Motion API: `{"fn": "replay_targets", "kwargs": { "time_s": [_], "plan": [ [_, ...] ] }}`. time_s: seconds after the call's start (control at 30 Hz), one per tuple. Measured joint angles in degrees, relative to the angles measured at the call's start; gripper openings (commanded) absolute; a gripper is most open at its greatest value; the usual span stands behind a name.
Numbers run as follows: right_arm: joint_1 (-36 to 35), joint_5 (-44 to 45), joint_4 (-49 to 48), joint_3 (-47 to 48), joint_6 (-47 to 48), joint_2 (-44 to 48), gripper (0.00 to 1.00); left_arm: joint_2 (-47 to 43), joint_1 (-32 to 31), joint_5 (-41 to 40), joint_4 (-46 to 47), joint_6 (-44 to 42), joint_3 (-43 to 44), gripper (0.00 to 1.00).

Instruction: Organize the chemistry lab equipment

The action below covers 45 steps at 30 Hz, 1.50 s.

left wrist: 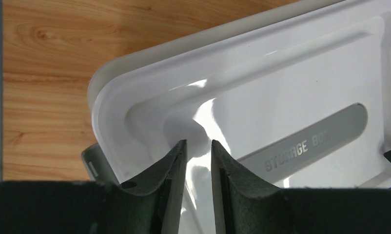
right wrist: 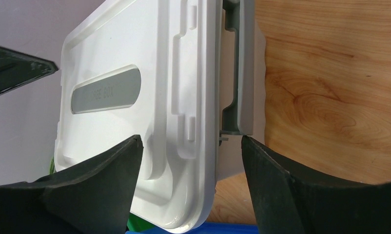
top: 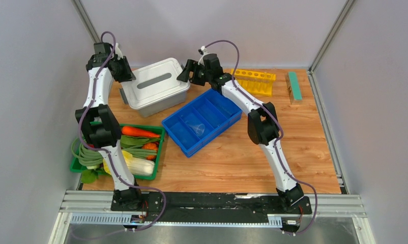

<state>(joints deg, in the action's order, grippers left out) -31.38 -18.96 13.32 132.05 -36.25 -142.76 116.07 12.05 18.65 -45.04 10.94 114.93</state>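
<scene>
Your left gripper [left wrist: 198,142] hovers over a corner of the white lid [left wrist: 291,68] of the storage box [top: 156,99] in the upper left of the overhead frame, its fingers drawn close with only a thin slit between them and nothing held. Your right gripper [right wrist: 191,139] is spread wide at the box's opposite side, its fingers straddling the lid's rim and the grey latch [right wrist: 243,73] without closing on either. The clear cup [top: 196,128] sits in a compartment of the blue divided tray [top: 227,109] at the centre of the wooden surface [top: 232,162], just below and right of the box. A yellow rack [top: 254,81] stands along the upper edge, right of centre, with a green block [top: 294,86] well apart in the upper right. A green basket [top: 161,145] of vegetables occupies the lower left, beside the left arm.
</scene>
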Motion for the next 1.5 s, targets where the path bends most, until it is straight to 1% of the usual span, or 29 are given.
{"fn": "replay_targets", "kwargs": {
  "time_s": [0.1,0.27,0.3,0.6,0.83,0.87,1.0,1.07,1.2,1.27,1.4,1.43,1.47,1.5],
  "plan": [
    [0.02,-0.17,-0.33,-0.02,0.2,-0.02,0.9,2.71,0.52,-0.35,1.01,0.15,1.03,0.35],
    [0.07,-0.61,-1.42,-1.18,0.59,-0.02,0.97,2.89,0.72,-4.35,0.61,-0.61,1.66,0.34],
    [0.09,-0.61,-1.66,-1.73,0.76,-0.02,1.0,3.13,0.74,-4.94,-0.04,-0.7,1.55,0.34],
    [1.09,-1.44,-3.8,-2.29,1.81,-0.24,1.0,3.56,0.79,-5.22,0.92,-0.57,1.55,0.34],
    [1.33,-4.0,-7.76,1.57,1.97,-4.28,0.97,4.94,0.94,-2.23,1.44,-0.33,2.78,0.34],
    [1.42,-4.68,-8.52,1.6,1.75,-4.59,0.95,4.98,1.07,-1.9,1.51,-0.31,2.78,0.34],
    [1.55,-7.17,-11.78,1.6,1.03,-5.51,0.82,5.09,1.22,-1.25,1.64,-0.2,2.78,0.34],
    [1.55,-8.26,-13.05,1.62,0.63,-5.92,0.75,5.14,1.27,-1.11,1.66,-0.2,2.78,0.34],
    [2.38,-9.22,-14.19,1.7,0.15,-6.08,0.56,5.27,1.29,-0.94,1.79,-0.13,2.78,0.34],
    [2.75,-9.92,-14.62,1.77,0.24,-6.08,0.52,5.49,1.29,-0.72,1.84,0.2,2.99,0.34],
    [2.69,-9.81,-14.97,1.84,2.12,-5.9,0.53,5.88,1.33,-0.61,1.6,0.5,3.76,0.34],
    [2.69,-9.77,-14.93,1.84,2.62,-5.86,0.57,5.97,1.31,-0.7,1.36,0.5,3.98,0.34],
    [2.62,-9.64,-14.82,1.84,3.13,-5.75,0.67,6.12,1.31,-0.79,0.9,0.48,4.48,0.35],
    [2.56,-9.42,-14.67,1.84,3.72,-5.66,0.81,6.45,1.31,-0.96,0.2,0.42,5.29,0.35]
  ]
}}
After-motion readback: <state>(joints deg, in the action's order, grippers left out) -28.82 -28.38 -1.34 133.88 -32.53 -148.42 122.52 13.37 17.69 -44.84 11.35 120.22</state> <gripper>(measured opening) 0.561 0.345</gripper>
